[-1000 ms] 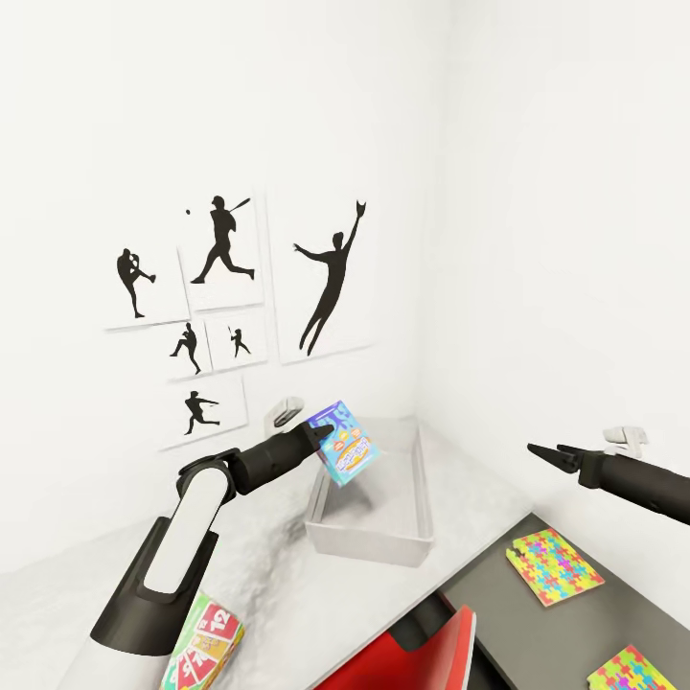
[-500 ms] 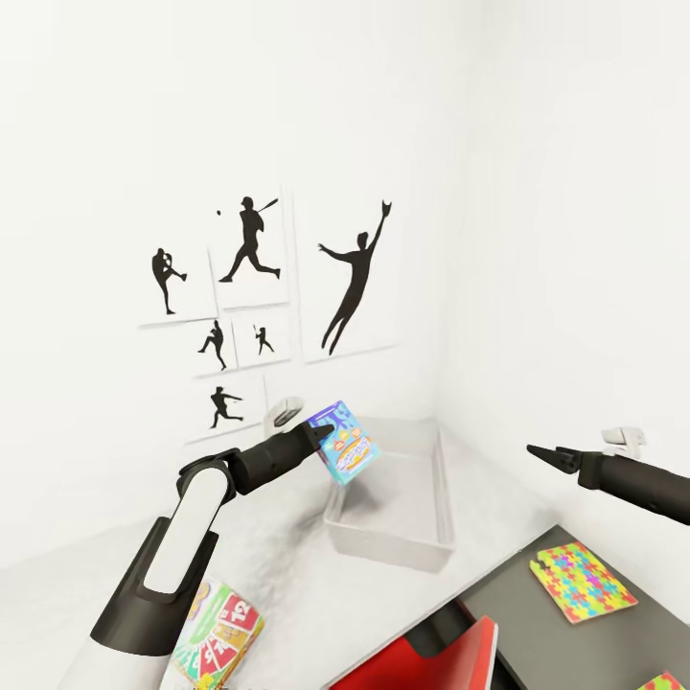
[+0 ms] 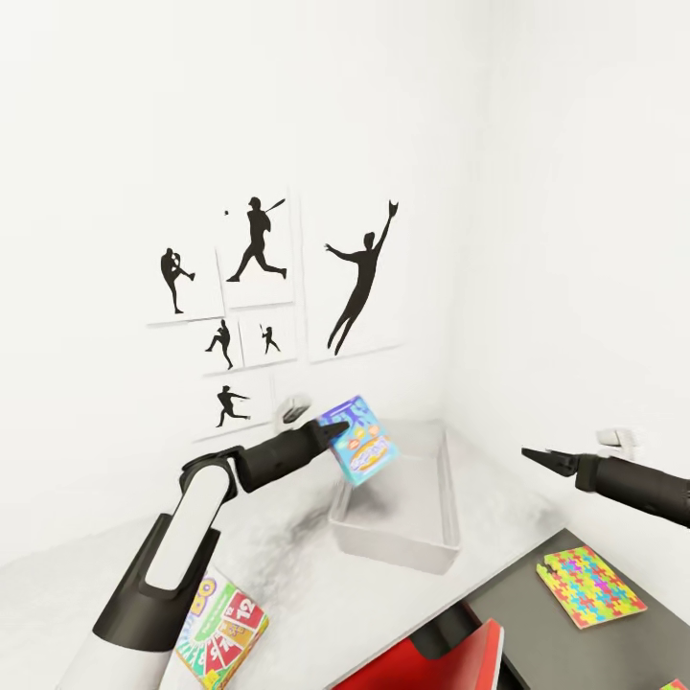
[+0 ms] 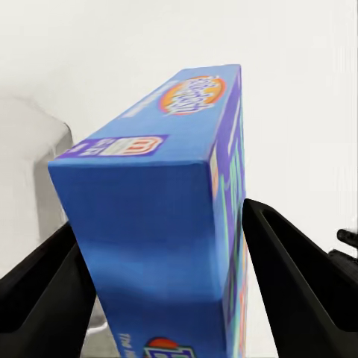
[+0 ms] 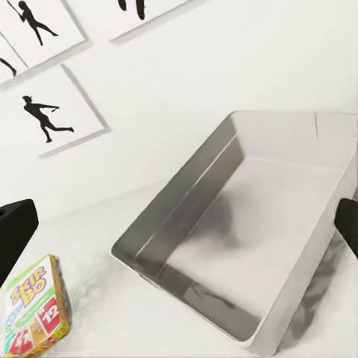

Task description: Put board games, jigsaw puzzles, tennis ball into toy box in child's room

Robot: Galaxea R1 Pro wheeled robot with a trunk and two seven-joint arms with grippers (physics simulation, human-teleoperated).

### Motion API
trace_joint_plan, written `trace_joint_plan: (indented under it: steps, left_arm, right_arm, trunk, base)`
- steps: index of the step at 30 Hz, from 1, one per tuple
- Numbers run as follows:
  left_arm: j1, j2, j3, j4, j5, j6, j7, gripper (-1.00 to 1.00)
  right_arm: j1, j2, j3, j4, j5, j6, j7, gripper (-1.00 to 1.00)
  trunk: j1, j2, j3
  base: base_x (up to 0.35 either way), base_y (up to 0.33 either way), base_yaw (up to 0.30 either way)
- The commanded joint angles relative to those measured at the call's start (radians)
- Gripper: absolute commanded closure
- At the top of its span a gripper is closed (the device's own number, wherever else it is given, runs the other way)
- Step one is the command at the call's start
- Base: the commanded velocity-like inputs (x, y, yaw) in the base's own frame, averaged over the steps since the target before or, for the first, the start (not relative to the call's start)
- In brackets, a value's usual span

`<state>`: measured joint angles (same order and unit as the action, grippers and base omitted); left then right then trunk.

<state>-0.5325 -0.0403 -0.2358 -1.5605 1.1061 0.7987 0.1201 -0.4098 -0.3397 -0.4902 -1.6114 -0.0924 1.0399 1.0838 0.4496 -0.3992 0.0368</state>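
Observation:
My left gripper (image 3: 335, 433) is shut on the small blue board game (image 3: 360, 443), holding it tilted in the air above the near-left corner of the toy box (image 3: 393, 550). In the left wrist view, the blue board game (image 4: 160, 224) sits between both black fingers (image 4: 298, 287). The pale grey toy box stands on the table (image 3: 287, 565) by the wall corner, and its inside (image 5: 246, 246) holds nothing. The SKIP-BO board game (image 3: 225, 623) lies on the table near my left arm. My right gripper (image 3: 537, 458) hovers open to the right of the toy box. A jigsaw puzzle (image 3: 589, 586) lies on the lower dark desk.
Baseball-player silhouette prints (image 3: 259, 287) hang on the white wall behind the table. The lower dark grey desk (image 3: 537, 637) adjoins the table at the right. A red object (image 3: 450, 661) stands at the bottom edge, below the table's front.
The head view has swung, so the prints and the toy box sit further right in the picture. My left gripper has carried the blue game slightly up and right.

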Motion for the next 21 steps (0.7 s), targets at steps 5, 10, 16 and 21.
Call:
trace_joint_plan:
  steps: [5,10,16,21]
  left_arm:
    - [-0.016,0.003,-0.007,0.046,0.004,0.033,-0.131,1.0]
    - [-0.068,0.0,-0.059,0.183,0.002,0.06,-0.301,1.0]
    - [-0.136,0.003,-0.183,0.344,-0.006,0.066,-0.473,1.0]
    - [-0.157,0.009,-0.237,0.394,-0.011,0.064,-0.542,1.0]
  right_arm:
    - [-0.002,-0.007,0.057,0.016,-0.011,0.007,0.122,-1.0]
    - [-0.004,-0.009,0.151,0.056,-0.014,0.007,0.243,-1.0]
    - [-0.007,-0.006,0.265,0.078,-0.017,0.007,0.32,-1.0]
    - [-0.007,-0.001,0.299,0.084,-0.017,0.007,0.366,-1.0]
  trunk:
    - [0.0,-0.001,-0.001]
    - [0.0,-0.001,-0.001]
    - [0.0,-0.001,-0.001]
    - [0.0,-0.001,-0.001]
  base:
    - [0.0,0.0,0.007]
    - [0.0,0.0,0.003]
    - [0.0,0.0,0.0]
    - [0.0,0.0,0.0]
